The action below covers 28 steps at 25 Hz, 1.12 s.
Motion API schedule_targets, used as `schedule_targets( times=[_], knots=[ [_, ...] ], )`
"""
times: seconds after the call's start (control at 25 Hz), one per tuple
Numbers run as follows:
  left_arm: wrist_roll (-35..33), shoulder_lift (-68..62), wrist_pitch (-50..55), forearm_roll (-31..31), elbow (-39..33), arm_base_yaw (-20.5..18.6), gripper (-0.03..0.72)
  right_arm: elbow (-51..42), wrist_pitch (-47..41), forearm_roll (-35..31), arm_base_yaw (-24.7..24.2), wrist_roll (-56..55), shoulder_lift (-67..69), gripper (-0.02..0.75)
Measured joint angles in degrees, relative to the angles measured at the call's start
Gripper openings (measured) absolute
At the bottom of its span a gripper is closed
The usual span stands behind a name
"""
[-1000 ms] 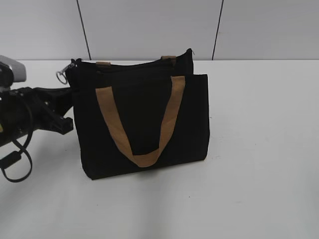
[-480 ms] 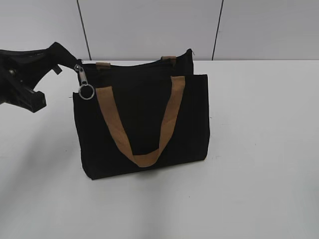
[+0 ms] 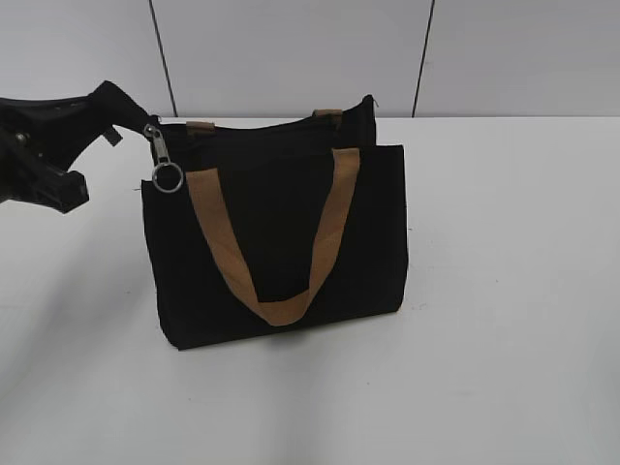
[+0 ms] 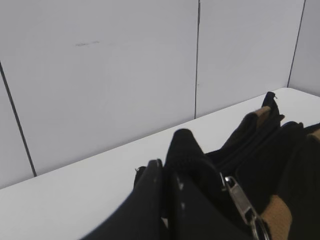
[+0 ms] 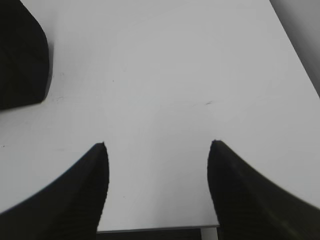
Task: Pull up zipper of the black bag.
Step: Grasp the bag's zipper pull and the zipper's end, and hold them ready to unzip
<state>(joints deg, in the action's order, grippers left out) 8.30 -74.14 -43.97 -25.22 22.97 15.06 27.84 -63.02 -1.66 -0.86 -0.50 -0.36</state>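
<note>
The black bag (image 3: pixel 276 237) stands upright mid-table, with a tan strap looped down its front. The silver zipper pull (image 3: pixel 160 155), with a ring on it, hangs at the bag's top left corner. It also shows in the left wrist view (image 4: pixel 240 200). My left gripper (image 3: pixel 124 116) reaches in from the left at that corner. In the left wrist view its jaws (image 4: pixel 167 167) are closed on a fold of the bag's black fabric (image 4: pixel 186 145) just beside the pull. My right gripper (image 5: pixel 157 150) is open and empty above the bare table. It is out of the exterior view.
The white table (image 3: pixel 504 291) runs to a grey panelled wall (image 3: pixel 291 48) behind the bag. In the right wrist view a dark corner of the bag (image 5: pixel 20 60) sits at the upper left, and the table's near edge (image 5: pixel 150 230) lies just below the fingers.
My left arm has risen a little at the bag's top left corner. The zipper pull swung from pointing left to hanging down. In the last half second almost nothing moved.
</note>
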Motion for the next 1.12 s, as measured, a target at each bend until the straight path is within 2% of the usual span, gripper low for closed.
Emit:
schedule_targets(
  times=[0.08, 0.2, 0.36, 0.68, 0.84, 1.12],
  knots=[
    [0.57, 0.00, 0.00, 0.00, 0.00, 0.00, -0.007, 0.00, 0.06, -1.79, 0.00, 0.16, 0.00, 0.485],
    [1.90, 0.00, 0.00, -0.14, 0.00, 0.00, -0.007, 0.00, 0.77, -8.07, 0.00, 5.57, 2.71, 0.485],
    [3.64, 0.00, 0.00, -0.32, 0.00, 0.00, -0.007, 0.63, 3.06, -20.90, 0.00, 20.61, 10.51, 0.485],
    [4.10, 0.00, 0.00, -0.53, 0.00, 0.00, -0.007, 1.16, 14.90, -46.59, 1.20, 47.43, 25.35, 0.485],
    [4.10, 0.00, 0.16, -0.58, 0.00, 0.00, -0.007, 3.32, 16.58, -51.67, 3.45, 57.13, 33.08, 0.485],
    [4.16, 0.00, 1.09, -0.58, 0.00, 0.00, -0.007, 9.96, 19.31, -52.83, 10.50, 64.46, 49.64, 0.485]
  ],
)
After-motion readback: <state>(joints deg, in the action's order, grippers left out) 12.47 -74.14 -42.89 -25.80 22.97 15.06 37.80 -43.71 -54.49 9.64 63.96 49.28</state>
